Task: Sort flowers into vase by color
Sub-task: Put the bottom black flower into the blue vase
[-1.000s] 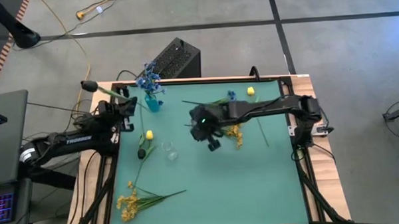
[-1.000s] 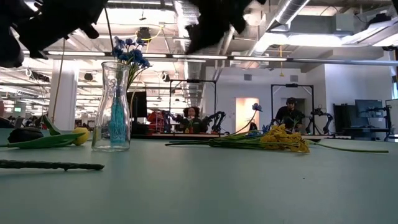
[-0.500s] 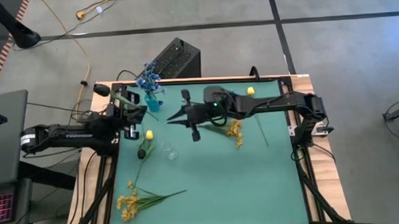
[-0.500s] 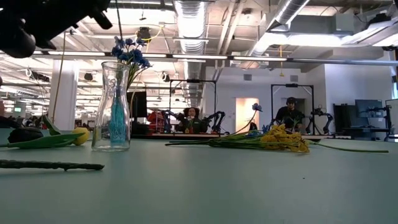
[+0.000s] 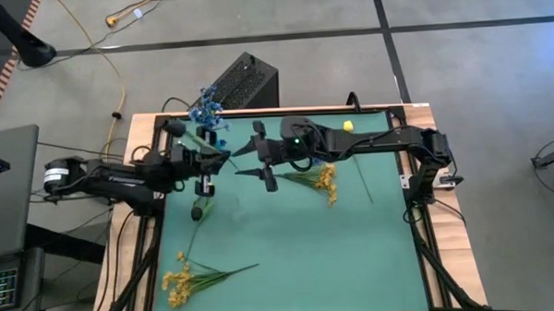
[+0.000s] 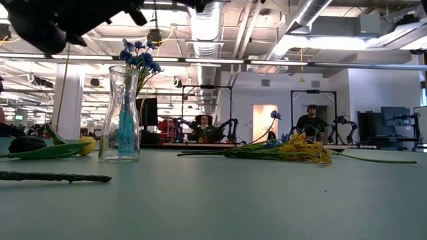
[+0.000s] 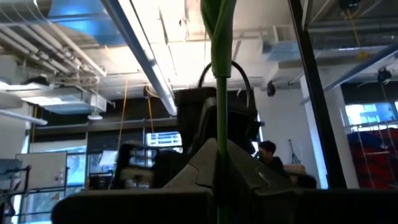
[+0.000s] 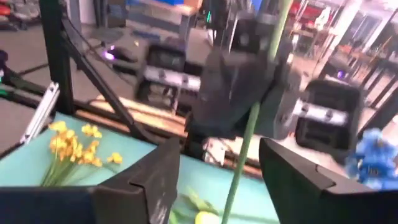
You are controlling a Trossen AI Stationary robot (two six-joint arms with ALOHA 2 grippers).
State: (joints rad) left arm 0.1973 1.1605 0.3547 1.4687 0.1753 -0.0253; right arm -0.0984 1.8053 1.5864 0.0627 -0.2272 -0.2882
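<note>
- Green stem (image 7: 219, 112) runs up between the left hand's (image 5: 206, 164) closed fingers, clamped there; its long axis points away from that wrist toward the right arm's hand.
- Right hand (image 5: 261, 162) hangs just beside the left one above the tabletop's (image 5: 289, 247) far half, its fingers spread wide; in the right wrist view the same stalk crosses the gap between them with no finger touching it.
- Glass vase (image 6: 124, 113) with the blue sprays (image 5: 205, 106) stands at the far left corner, close to the left hand and nearer to it than to the right.
- Judgement: the stem now hangs on the left hand alone, so the right hand must close on the stalk before the left lets go.
- Elsewhere, a yellow spray (image 5: 179, 281) lies at the near left edge, a mixed bunch (image 5: 320, 180) lies under the right arm, and a yellow bud stem (image 5: 348, 126) rests by the far edge.
</note>
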